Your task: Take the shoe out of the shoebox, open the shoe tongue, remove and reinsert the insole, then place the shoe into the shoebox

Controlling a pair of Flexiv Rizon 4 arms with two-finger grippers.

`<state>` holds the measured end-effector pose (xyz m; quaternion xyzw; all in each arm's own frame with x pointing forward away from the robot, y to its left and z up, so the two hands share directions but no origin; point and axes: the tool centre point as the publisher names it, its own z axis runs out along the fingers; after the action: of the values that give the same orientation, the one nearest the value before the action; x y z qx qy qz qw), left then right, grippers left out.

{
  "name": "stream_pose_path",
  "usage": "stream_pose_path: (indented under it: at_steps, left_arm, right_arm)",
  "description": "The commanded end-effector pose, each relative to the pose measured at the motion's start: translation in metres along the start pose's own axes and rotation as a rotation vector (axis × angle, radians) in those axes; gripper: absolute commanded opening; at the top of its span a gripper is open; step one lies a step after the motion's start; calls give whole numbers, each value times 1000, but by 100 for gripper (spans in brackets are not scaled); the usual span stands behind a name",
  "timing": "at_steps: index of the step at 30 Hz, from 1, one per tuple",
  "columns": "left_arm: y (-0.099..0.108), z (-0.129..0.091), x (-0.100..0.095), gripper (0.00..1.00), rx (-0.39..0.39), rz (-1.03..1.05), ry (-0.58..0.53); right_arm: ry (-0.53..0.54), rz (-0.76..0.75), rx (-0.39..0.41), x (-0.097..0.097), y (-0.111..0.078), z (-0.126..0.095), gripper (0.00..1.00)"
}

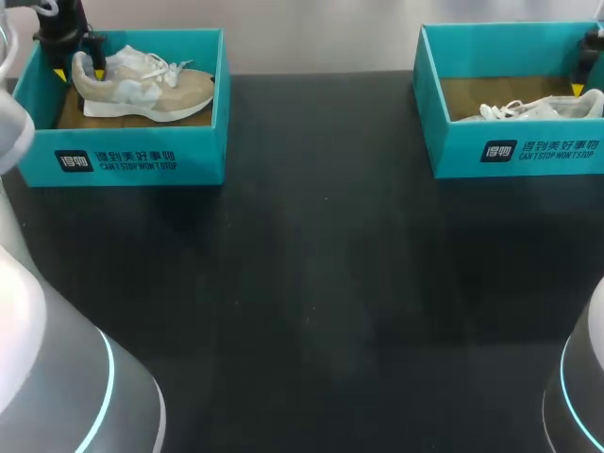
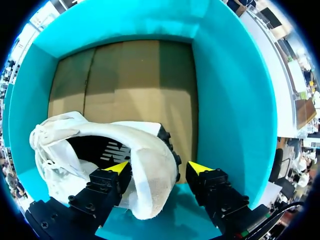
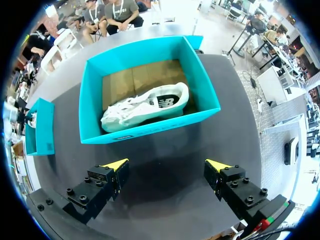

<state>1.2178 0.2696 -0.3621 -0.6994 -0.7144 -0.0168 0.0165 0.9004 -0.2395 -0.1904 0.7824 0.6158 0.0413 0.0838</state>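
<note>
A beige and white shoe (image 1: 142, 85) lies in the left teal shoebox (image 1: 132, 160), its toe pointing right. My left gripper (image 1: 80, 74) is down at its heel. In the left wrist view the gripper (image 2: 160, 167) stands open astride the heel of the shoe (image 2: 145, 150). One finger is inside the collar; the other is behind the heel with a small gap. My right gripper (image 3: 167, 164) is open with nothing between its fingers. It hangs over the black table short of the right shoebox (image 3: 150, 131), which holds a white shoe (image 3: 145, 107).
In the head view the right box (image 1: 514, 151) with its white shoe (image 1: 528, 109) sits at the far right. A bit of my right gripper (image 1: 579, 88) shows at its right end. Black tabletop (image 1: 311, 302) spreads between and in front of the boxes.
</note>
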Motion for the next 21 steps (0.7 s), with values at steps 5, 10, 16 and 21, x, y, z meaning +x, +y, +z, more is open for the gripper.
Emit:
stream_pose_path:
  at_steps: [5, 10, 16, 21]
  left_arm:
    - [17, 12, 3, 75, 106, -11, -8]
    - [18, 18, 3, 73, 114, -18, -11]
    - [18, 24, 1, 66, 125, -26, -15]
    - [17, 26, 0, 60, 133, -30, -18]
  right_arm:
    - [-1, 0, -1, 0, -1, 0, 100]
    - [-1, 0, -1, 0, -1, 0, 100]
    - [-1, 0, -1, 0, -1, 0, 100]
    - [-1, 0, -1, 0, -1, 0, 100]
